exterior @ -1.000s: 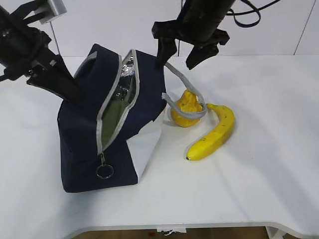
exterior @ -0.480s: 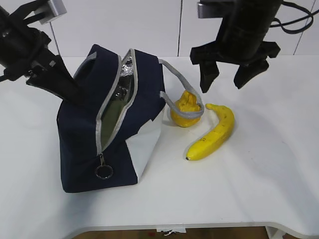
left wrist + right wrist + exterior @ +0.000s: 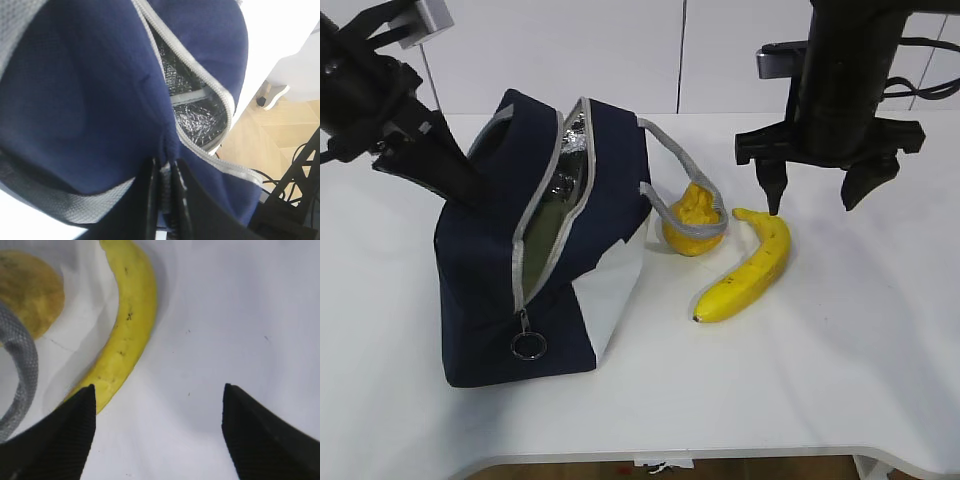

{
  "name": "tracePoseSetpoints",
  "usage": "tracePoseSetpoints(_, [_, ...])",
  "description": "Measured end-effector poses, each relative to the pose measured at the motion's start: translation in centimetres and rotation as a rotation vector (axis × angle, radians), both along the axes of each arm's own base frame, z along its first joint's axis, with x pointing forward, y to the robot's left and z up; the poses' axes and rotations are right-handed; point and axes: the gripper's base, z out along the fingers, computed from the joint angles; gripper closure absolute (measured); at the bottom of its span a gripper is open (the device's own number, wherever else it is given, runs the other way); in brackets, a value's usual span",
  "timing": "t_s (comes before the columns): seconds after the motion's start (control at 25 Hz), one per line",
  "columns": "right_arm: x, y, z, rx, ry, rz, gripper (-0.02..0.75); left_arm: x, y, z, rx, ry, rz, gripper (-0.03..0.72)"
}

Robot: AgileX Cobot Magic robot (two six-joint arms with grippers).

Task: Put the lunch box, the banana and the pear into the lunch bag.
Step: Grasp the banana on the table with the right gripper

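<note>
Hovering wide open, right gripper above long curved yellow banana on white table, long axis diagonal; left gripper clamped on navy-blue fabric lunch bag.

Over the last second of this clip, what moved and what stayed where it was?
The right gripper, jaws open and empty, swung from near the pear beside the open navy-blue fabric lunch bag rightward to hover over the long curved yellow banana. Nothing was grasped or released. The left gripper stays clamped on the bag's edge, holding it open. The bag, banana and squat golden-yellow pear under the grey strap handle have not shifted.
</note>
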Motion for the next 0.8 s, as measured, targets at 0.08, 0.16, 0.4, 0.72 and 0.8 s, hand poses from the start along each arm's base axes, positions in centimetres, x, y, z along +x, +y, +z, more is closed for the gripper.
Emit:
tracePoseSetpoints(0.08, [0.0, 0.0, 0.0, 0.012, -0.009, -0.056, 0.150, 0.0, 0.0, 0.0, -0.004, 0.001, 0.001, 0.671])
tracePoseSetpoints(0.16, [0.0, 0.0, 0.0, 0.027, -0.018, -0.124, 0.150, 0.0, -0.1, 0.0, -0.008, 0.001, 0.002, 0.671])
tracePoseSetpoints(0.4, [0.3, 0.2, -0.9, 0.069, -0.019, -0.314, 0.150, 0.0, -0.1, 0.0, -0.009, 0.002, 0.002, 0.671])
tracePoseSetpoints(0.72, [0.8, 0.4, -2.5, 0.058, 0.010, -0.340, 0.150, 0.0, -0.1, 0.1, -0.010, 0.002, 0.003, 0.671])
tracePoseSetpoints(0.8, [0.9, 0.5, -3.0, 0.058, 0.023, -0.352, 0.150, 0.0, -0.1, 0.1, -0.010, 0.002, 0.003, 0.671])
